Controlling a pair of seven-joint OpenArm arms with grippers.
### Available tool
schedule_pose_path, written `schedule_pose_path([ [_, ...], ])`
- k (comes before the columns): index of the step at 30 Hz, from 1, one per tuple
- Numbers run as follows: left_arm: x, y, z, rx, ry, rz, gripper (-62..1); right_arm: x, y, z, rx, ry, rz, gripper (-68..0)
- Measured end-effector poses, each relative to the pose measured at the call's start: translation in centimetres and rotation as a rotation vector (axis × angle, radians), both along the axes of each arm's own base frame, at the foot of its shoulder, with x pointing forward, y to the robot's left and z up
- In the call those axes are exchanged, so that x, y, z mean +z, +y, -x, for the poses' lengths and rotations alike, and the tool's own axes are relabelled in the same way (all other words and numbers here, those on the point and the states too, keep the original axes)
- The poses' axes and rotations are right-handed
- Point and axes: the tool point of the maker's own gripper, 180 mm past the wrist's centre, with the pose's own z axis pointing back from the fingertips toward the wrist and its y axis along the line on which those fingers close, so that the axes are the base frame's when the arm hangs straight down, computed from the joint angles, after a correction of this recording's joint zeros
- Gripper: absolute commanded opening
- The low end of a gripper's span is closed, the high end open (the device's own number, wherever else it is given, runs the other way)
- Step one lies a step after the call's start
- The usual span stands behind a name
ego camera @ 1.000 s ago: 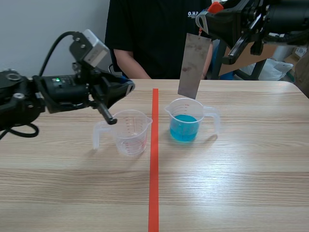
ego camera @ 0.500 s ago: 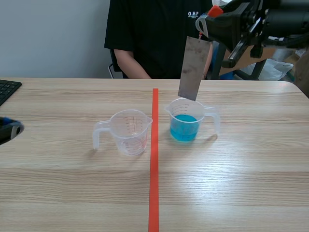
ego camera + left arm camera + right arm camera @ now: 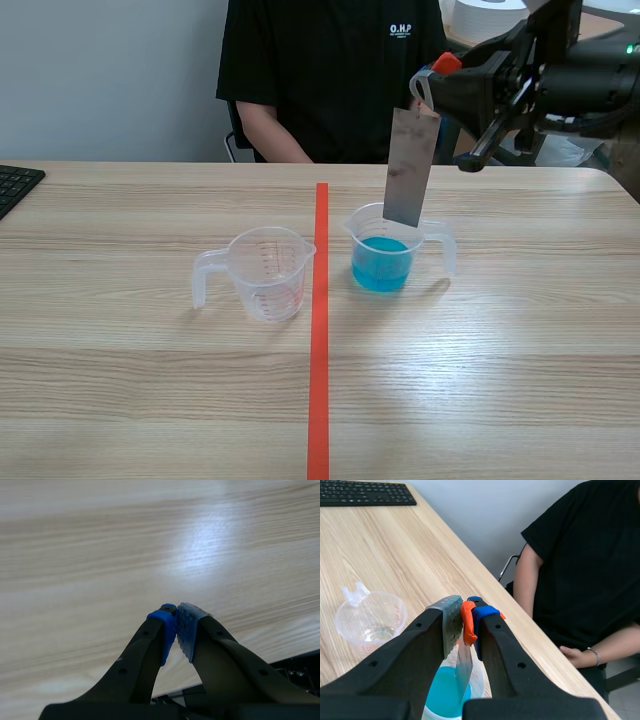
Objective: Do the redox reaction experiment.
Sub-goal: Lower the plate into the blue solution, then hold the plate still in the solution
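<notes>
While my right end effector hangs in the upper right of the scene view, it is closed on the metal strip, pinching it by the orange tab at its top. The grey strip hangs nearly upright, leaning a little. Its lower edge sits at the rim of the measuring cup of blue liquid, just right of the red tape line in the middle of the frame. I cannot tell whether the strip touches the liquid. In my right wrist view the tab is pressed between my two fingers. The metal strip drops from there toward the measuring cup of blue liquid directly under them.

The empty measuring cup stands left of the tape line, near the blue one but apart from it, its handle pointing to the left of the frame. In the right wrist view the empty measuring cup lies beside my left finger.

A person in a black shirt sits across the bench, right behind the strip, one hand near the bench edge. A keyboard lies at the far left edge.

My left end effector is closed on nothing, its blue pads meeting over bare wood.
</notes>
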Motion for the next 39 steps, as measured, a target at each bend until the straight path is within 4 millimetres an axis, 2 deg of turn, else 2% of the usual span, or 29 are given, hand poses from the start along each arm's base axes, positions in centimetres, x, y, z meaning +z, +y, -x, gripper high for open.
schedule_pose_path([
  [7,-1.5,-0.7,4.0,0.107,0.071,0.05,-58.2,-1.5,0.5,-0.1,0.015,0.025,0.003,-66.0],
  [16,-3.8,-1.7,7.6,0.229,0.172,0.093,-58.2,-4.6,1.0,-1.0,-0.014,0.08,0.015,-66.0],
  [26,-5.0,-1.9,9.2,0.18,0.268,0.052,-58.2,-7.8,1.9,-2.5,-0.006,0.144,0.047,-66.0],
  [39,-5.1,-1.5,9.1,0.194,0.265,0.035,-58.2,-8.1,2.4,-2.4,0.016,0.131,0.046,-66.0],
])
